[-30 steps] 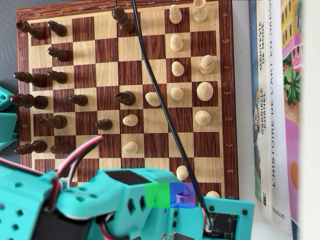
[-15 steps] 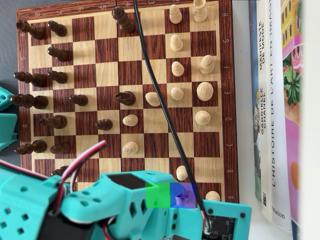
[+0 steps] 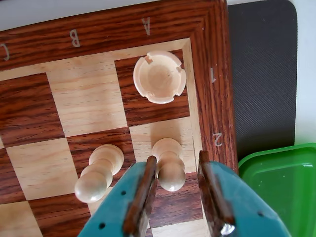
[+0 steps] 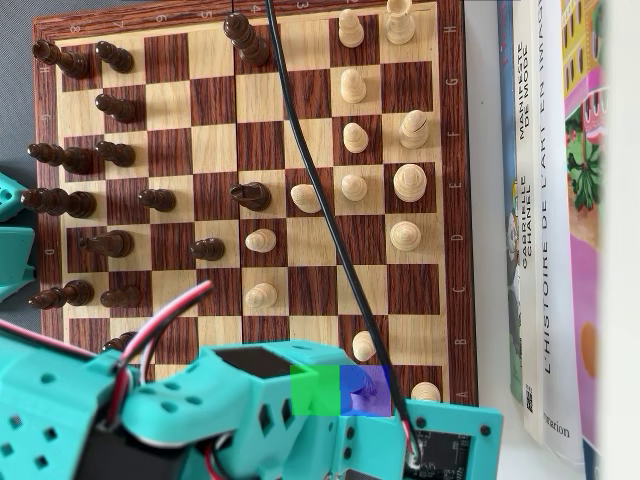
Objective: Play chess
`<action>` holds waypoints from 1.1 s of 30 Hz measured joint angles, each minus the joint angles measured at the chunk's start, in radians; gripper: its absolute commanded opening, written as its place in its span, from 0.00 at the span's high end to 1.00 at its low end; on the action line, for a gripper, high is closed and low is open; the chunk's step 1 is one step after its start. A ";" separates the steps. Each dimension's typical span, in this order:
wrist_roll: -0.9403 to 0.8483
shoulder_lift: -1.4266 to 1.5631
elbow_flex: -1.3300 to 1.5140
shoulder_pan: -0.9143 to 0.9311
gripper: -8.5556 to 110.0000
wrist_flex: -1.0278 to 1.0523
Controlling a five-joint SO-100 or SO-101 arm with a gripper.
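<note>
My gripper [image 3: 177, 185] is a pair of teal plastic fingers [image 3: 142, 197] faced with brown, grainy-looking pads, and they stand apart with a pale wooden pawn [image 3: 169, 162] between them. The left pad sits right against the pawn's round head; the right one shows a narrow gap, so I am around it, not clamped.

The pawn is smooth turned wood, a ball on a flared base, standing on the light square at the board's edge. Just left of my fingers stands a second pale pawn [image 3: 98, 172] of the same shape, on a dark square. Ahead of my fingertips, in the corner dark square, is a pale rook [image 3: 160, 76], a round cup shape with notches cut in its rim.

The chessboard [image 3: 213, 103] is glossy wood, dark reddish grain against blond squares, with a dark frame. Pale characters on the frame read C, B, A ahead of me and 1, 2 along the right side.

Right of the frame lies a dark, finely woven mat [image 3: 261, 74], and beside my right finger a smooth green plastic container [image 3: 276, 182].

From above, my teal arm [image 4: 250, 420] covers the near corner, a black cable [image 4: 310, 180] crosses the board, and books [image 4: 550, 220] lie alongside; one spine reads "L'HISTOIRE DE L'ART EN IMAGES".
</note>
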 measured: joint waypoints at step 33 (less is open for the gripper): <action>0.000 0.060 0.032 0.003 0.89 0.021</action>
